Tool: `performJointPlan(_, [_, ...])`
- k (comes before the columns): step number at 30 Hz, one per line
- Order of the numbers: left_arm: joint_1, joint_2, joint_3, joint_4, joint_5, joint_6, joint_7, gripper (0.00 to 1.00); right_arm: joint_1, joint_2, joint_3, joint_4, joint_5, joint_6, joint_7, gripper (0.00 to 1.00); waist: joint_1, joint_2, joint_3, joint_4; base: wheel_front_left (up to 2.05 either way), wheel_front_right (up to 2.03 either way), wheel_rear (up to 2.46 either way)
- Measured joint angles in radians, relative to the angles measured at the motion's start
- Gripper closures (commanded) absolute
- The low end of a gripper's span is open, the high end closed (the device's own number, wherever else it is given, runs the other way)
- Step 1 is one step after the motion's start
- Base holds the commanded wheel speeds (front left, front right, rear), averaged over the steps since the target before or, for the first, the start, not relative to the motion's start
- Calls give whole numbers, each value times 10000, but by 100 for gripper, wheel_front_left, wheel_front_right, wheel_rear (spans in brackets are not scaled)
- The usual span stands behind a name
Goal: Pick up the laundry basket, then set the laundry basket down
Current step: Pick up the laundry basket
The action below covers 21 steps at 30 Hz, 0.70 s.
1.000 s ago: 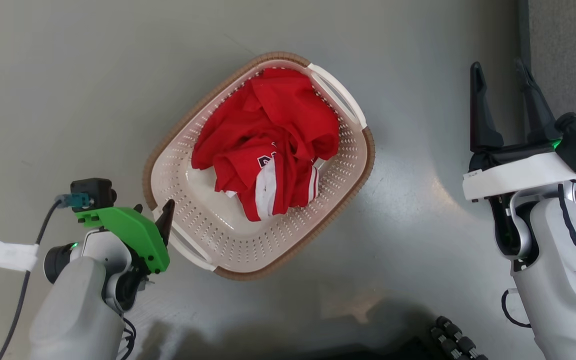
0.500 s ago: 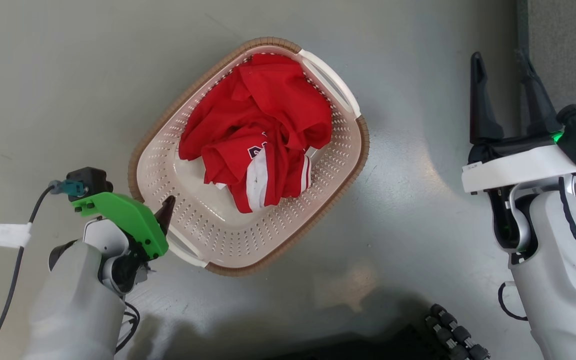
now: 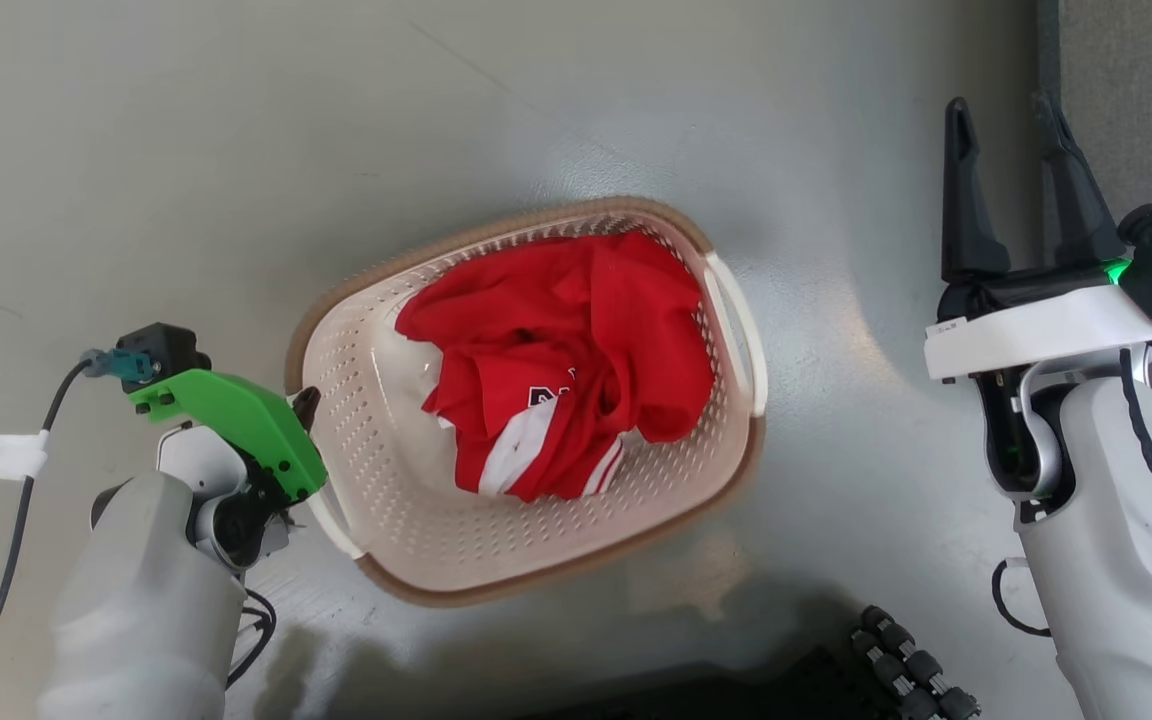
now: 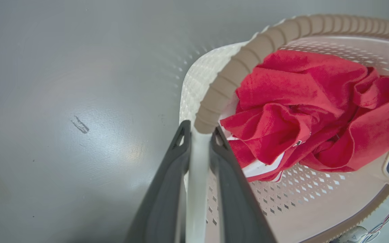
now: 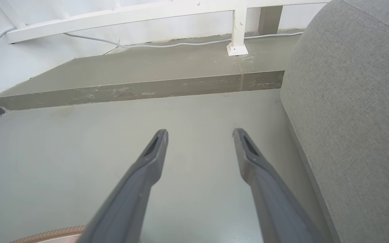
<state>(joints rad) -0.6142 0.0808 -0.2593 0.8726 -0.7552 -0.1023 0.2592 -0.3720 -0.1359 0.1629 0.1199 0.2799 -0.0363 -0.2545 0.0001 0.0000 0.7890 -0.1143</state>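
White handle sits clamped between the left gripper fingers; right gripper gapes empty; held one-sided, the laundry basket could twist free.

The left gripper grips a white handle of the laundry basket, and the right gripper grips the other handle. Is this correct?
No. The left gripper does grip a white handle of the laundry basket, but the right gripper is open and empty, apart from the basket, as the head view shows.
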Motion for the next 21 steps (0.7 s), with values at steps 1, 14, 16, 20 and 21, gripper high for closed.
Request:
performJointPlan(1, [-3,4,-8,38,0,-15,-56,100,-4,13,-10,4,0,4,0,0,0,0,-2,5,0,0,0])
performJointPlan(14, [-686,449,-426,487,571,-63,-506,100,-86,109,-180,144,-13,127,0,0,-1,0,-99,41,0,0,0])
performJointPlan(16, [-778,562,-499,548,644,-119,-568,100,-86,140,-182,155,-13,182,0,0,-1,0,-115,26,0,0,0])
performJointPlan(20, [-1033,777,-663,623,941,-130,-562,100,-87,230,-146,199,-13,278,0,0,-1,0,-133,-47,0,0,0])
performJointPlan(21, [-1080,834,-658,642,940,-132,-560,100,-87,270,-125,217,-13,276,0,0,-1,0,-130,-82,0,0,0])
